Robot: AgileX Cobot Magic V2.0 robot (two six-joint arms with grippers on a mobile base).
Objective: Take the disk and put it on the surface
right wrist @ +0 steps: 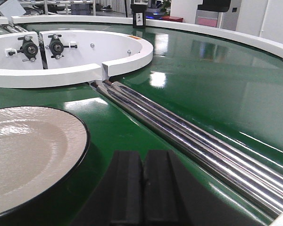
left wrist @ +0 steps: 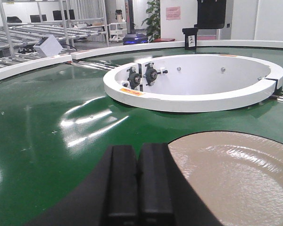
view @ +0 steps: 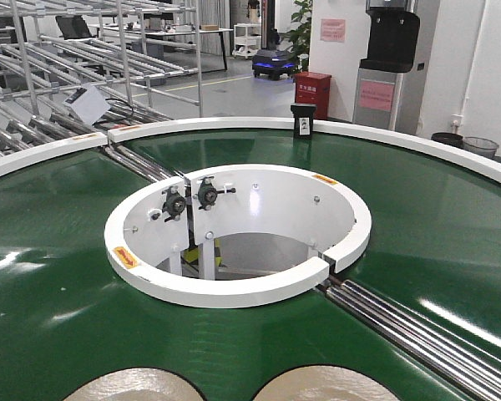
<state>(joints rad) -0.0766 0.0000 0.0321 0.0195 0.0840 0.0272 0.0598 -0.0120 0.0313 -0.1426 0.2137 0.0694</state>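
Hovering low over the green belt with left gripper and right gripper both pinched together, gripping nothing. Seeing two beige disks lying flat on the belt's near edge, left disk and right disk, slightly apart.

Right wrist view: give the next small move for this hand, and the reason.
Probably open the right hand and shift it left toward the disk rim. Its fingers are shut together on nothing, and the disk lies flat on the green belt to their left, untouched.
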